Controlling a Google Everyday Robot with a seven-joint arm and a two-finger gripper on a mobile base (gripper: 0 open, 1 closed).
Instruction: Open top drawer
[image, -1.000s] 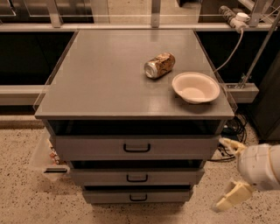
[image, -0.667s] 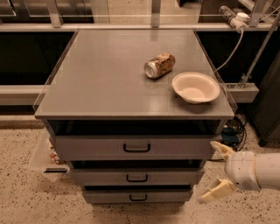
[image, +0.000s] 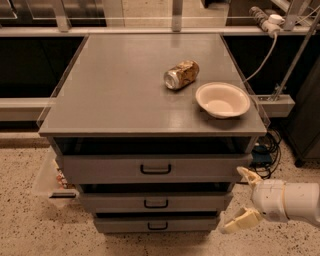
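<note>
Grey cabinet in front of you, seen from above and ahead. Flat grey worktop (image: 125, 85) on it.

- On the worktop: a drinks can (image: 181, 74) on its side, right of centre, open end toward the left. Just to its right and nearer you, a white bowl (image: 222, 99), upright, close to the right edge. Can and bowl are near each other; whether they touch, cannot tell.
- Three grey drawers stacked under the worktop, each narrower than the one above.
- The top drawer (image: 156, 169) is the widest, directly under the worktop with a dark gap above its front. Its front sits just back of the worktop's front edge. Small black loop handle (image: 155, 169) at centre.
- The middle drawer (image: 156, 202) and bottom drawer (image: 157, 225) each carry the same kind of handle at centre.
- Your gripper (image: 245, 197) is low on the right, beside the right end of the drawers at about the height of the middle one, pointing left. White forearm runs off the right edge.
- Jaws spread wide, one tip up near the top drawer's lower right corner, the other down by the bottom drawer. Nothing between them. Well apart from the top drawer's handle.
- Clear plastic bin (image: 47, 180) against the cabinet's left side, on the speckled floor (image: 25, 225).
- White cable (image: 262, 55) hangs beside the worktop's right edge.
</note>
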